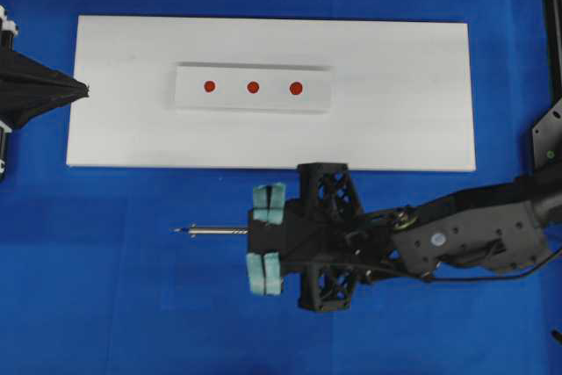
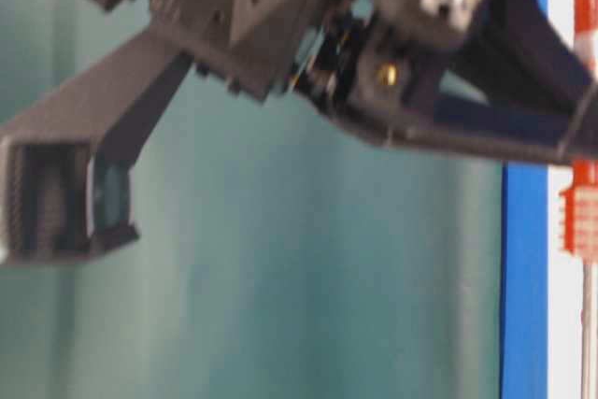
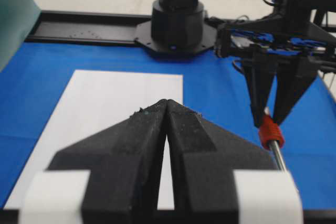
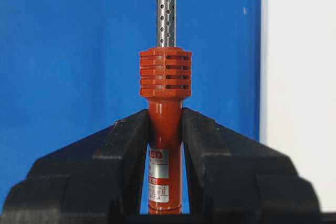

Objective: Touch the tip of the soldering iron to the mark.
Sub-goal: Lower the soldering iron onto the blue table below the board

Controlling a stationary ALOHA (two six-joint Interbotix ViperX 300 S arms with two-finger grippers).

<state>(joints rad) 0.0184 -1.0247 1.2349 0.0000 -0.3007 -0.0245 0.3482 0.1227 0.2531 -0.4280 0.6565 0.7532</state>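
From overhead, your right gripper (image 1: 266,239) lay over the blue mat (image 1: 105,261), just below the white board (image 1: 395,120), clenched on the soldering iron (image 1: 215,232), whose silver shaft stuck out level toward the left with its tip over the mat. The raised strip (image 1: 253,87) on the board carried three red marks (image 1: 253,87) in a row, well apart from the tip. Your left gripper (image 1: 81,90) sat at the board's left edge, its fingers pressed together on nothing.

At table level you had mostly blurred dark arm parts, with a sliver of the iron's ribbed red collar at the right edge.

Your left wrist camera showed its own fingers (image 3: 142,140) meeting at the tips, and the right gripper pinching the red handle beyond.

Your right wrist camera showed both fingers (image 4: 123,150) squeezing the handle below the collar.
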